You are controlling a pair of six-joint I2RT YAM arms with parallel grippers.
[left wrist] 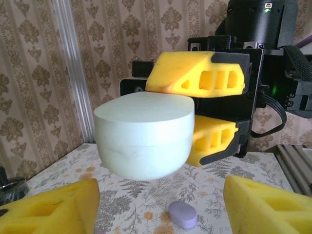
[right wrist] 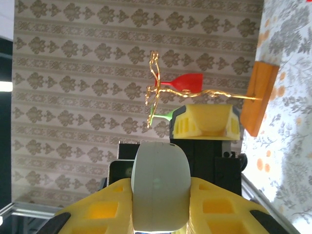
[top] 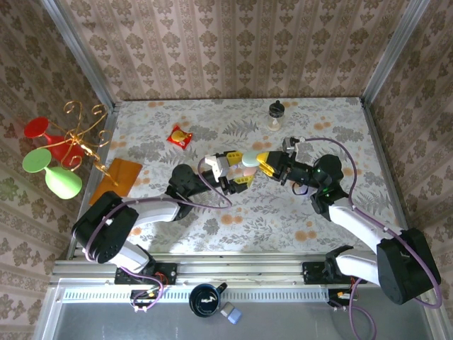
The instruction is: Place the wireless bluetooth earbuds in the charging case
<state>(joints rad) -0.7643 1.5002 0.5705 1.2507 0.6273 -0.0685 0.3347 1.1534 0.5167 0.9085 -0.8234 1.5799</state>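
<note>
A pale mint-white charging case [top: 249, 165] hangs above the middle of the table with its lid closed. My right gripper [top: 263, 164] is shut on it, one yellow finger on each side [right wrist: 97, 209]. The left wrist view has the case [left wrist: 141, 136] straight ahead, clamped between the right gripper's fingers [left wrist: 200, 73]. My left gripper [top: 239, 170] faces it from the left, open with nothing between its fingers [left wrist: 48, 209]. A small lilac earbud [left wrist: 183, 214] lies on the table below the case.
A small jar with a black lid [top: 275, 115] stands at the back. A red and yellow packet [top: 180, 137] and an orange block [top: 117, 173] lie to the left. A gold stand with red and green glasses [top: 71, 142] is at the far left.
</note>
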